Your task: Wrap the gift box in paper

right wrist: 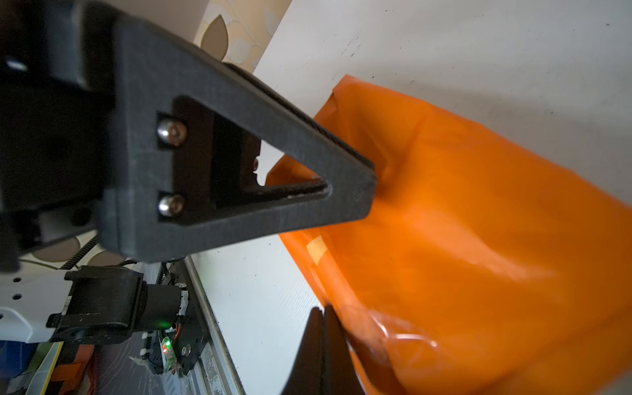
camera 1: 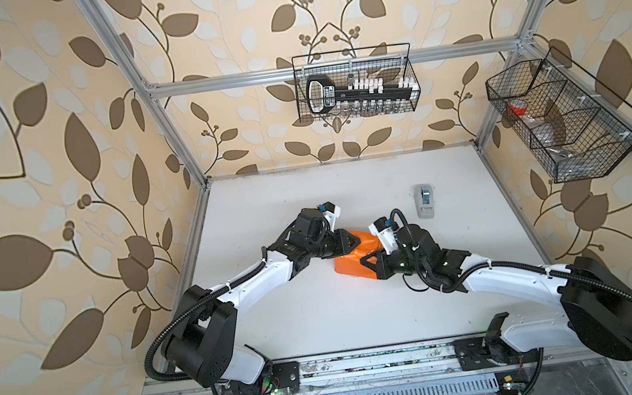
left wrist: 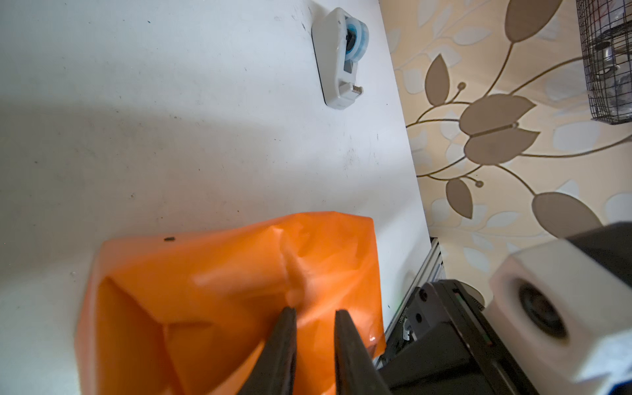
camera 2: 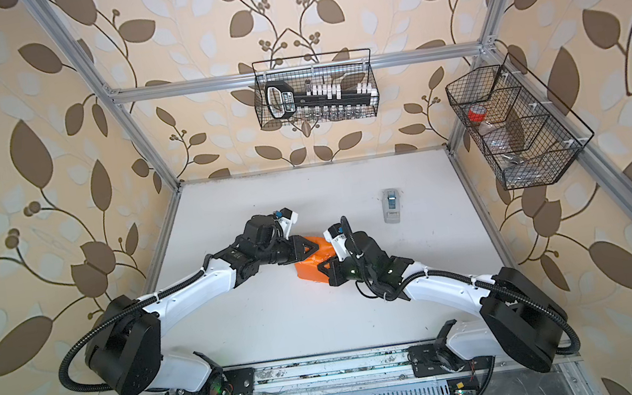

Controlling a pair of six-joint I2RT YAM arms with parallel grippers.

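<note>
The white table (camera 1: pixel 323 323) fills the floor. At 12 o'clock a wire basket (camera 1: pixel 413 80) holds a black-handled tool (camera 1: pixel 333 93). A second basket (camera 1: pixel 595 167) at 2 o'clock holds a red roll (camera 1: pixel 518 108). At the table's centre the paper (camera 1: pixel 351 267) forms a boxy orange bundle, and the gift box is hidden from view. A tape dispenser (camera 1: pixel 425 202) lies at 1 o'clock of the bundle. Reaching in from 7 o'clock, the left gripper (left wrist: pixel 316 311) has its jaws narrowly parted, tips against the paper. The right gripper (right wrist: pixel 322 307), reaching from 5 o'clock, is closed at the bundle's edge.

Orange paper (camera 1: pixel 348 267); white table (camera 1: pixel 307 204); beige wallpaper (camera 1: pixel 29 171), brown leaves.
</note>
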